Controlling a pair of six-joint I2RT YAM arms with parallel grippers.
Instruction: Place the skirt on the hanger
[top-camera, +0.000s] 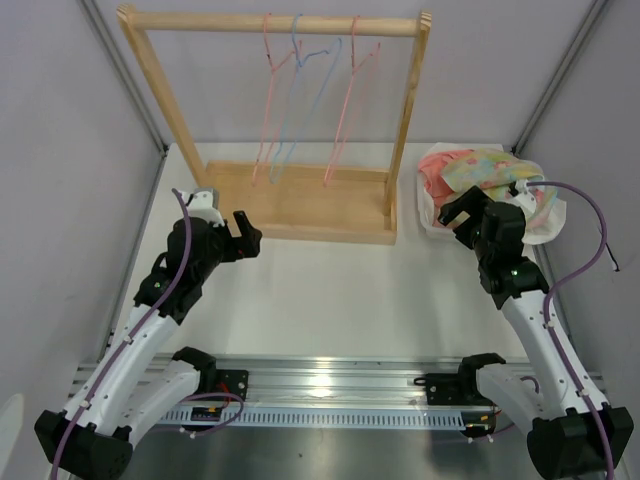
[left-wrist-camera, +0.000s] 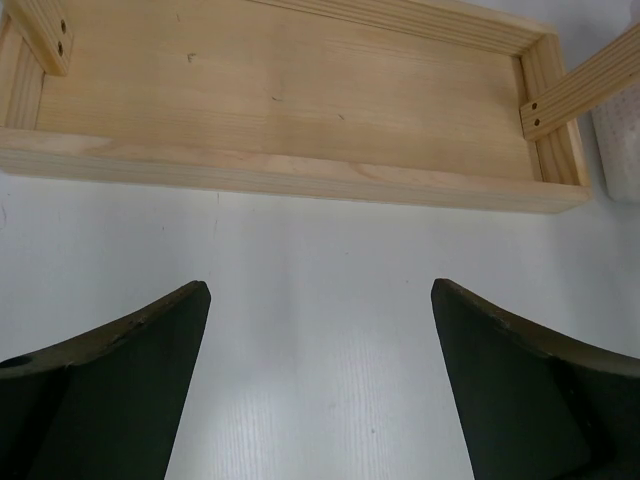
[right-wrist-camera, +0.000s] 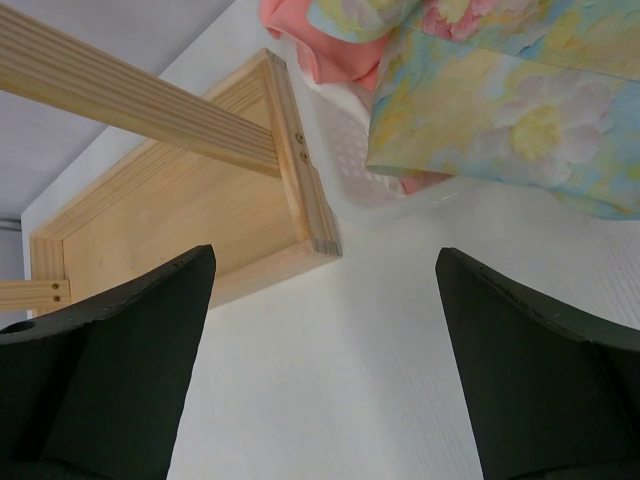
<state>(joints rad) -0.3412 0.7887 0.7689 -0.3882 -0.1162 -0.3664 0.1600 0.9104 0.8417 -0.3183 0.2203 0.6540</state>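
skirt (right-wrist-camera: 520, 95): crumpled, pastel floral print | left end effector (left-wrist-camera: 320, 288): released | right end effector (right-wrist-camera: 325, 256): released

the skirt (right-wrist-camera: 520, 90), ahead and to the right of the right gripper (right-wrist-camera: 325, 265), runs off the wrist view's top and right edges. from above, that gripper hides part of it. the basket (right-wrist-camera: 350, 165) beneath is mostly buried. the gripper's fingers (right-wrist-camera: 110, 370) are cut by the bottom edge.

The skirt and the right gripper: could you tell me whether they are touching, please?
Apart. The right wrist view shows the right gripper open, with bare table between its fingers and the skirt ahead.
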